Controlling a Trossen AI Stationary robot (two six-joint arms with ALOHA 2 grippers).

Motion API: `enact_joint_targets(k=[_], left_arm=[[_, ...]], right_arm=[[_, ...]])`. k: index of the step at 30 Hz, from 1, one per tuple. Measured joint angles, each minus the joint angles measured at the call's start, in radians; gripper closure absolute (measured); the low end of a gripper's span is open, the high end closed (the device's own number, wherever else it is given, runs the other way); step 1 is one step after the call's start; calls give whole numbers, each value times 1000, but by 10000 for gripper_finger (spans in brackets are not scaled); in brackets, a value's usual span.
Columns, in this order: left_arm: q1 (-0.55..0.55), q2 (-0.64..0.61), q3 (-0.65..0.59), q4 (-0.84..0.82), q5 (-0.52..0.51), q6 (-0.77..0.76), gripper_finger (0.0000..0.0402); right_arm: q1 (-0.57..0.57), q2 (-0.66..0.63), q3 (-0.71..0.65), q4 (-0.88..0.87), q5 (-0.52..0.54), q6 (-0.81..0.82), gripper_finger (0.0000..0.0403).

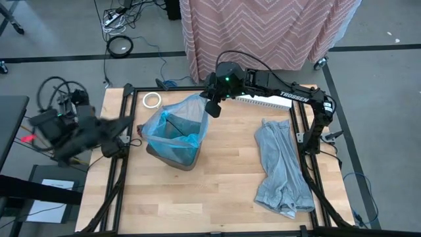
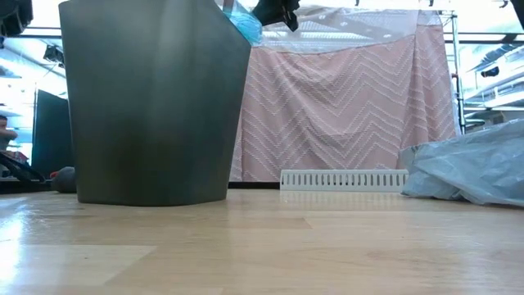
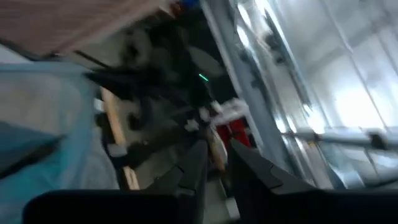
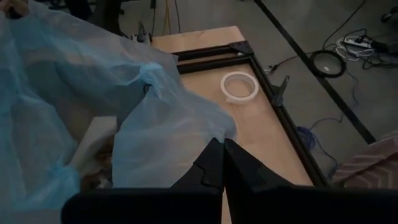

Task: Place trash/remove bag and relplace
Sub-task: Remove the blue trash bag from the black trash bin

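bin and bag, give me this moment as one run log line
right gripper: shut, at far rim of blue bag | bag: lining grey bin | left gripper: high over table's left edge | spare bag: flat on table

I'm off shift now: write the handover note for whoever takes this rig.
Right gripper: shut, at the far rim of the bin, pinching the edge of the blue bag.
Left gripper: high over the table's left edge, fingers slightly apart, holding nothing.
Trash: scraps inside the bagged bin.
Spare grey bag: lying flat on the table's right.
Left to do: pull the blue bag out, fit the grey one.
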Motion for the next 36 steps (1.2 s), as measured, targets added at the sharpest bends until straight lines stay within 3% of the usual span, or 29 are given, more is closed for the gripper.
enact_joint_targets(k=[6,9,15,17,19,21,24,26,31,34,36], left_arm=[[-49,-4,-31,-37,-11,-167,380],[-47,3,-126,-89,-4,-364,396],[-45,44,-363,-99,-7,-917,397],[-57,59,-398,-97,-1,-1011,397],[-63,68,-392,-71,-1,-1007,397],[-41,71,-364,-34,3,-879,397],[34,64,-307,29,75,-428,397],[88,64,-271,92,196,-99,397],[240,65,-184,264,678,646,397],[290,64,-110,230,825,909,397],[299,64,-49,123,817,1091,396]], right_arm=[[-9,0,0,-1,-24,-13,403],[-13,0,0,-1,-24,-27,403],[-25,0,0,-5,-24,-36,403],[-28,0,0,-6,-25,-42,403],[-30,0,0,-7,-26,-49,403],[-34,0,0,-7,-28,-55,403],[-39,0,0,-6,-30,-57,403],[-42,0,0,-6,-32,-57,403],[-53,0,0,-12,-44,-57,403],[-58,0,0,-13,-44,-57,403],[-58,0,0,-13,-44,-56,403]])
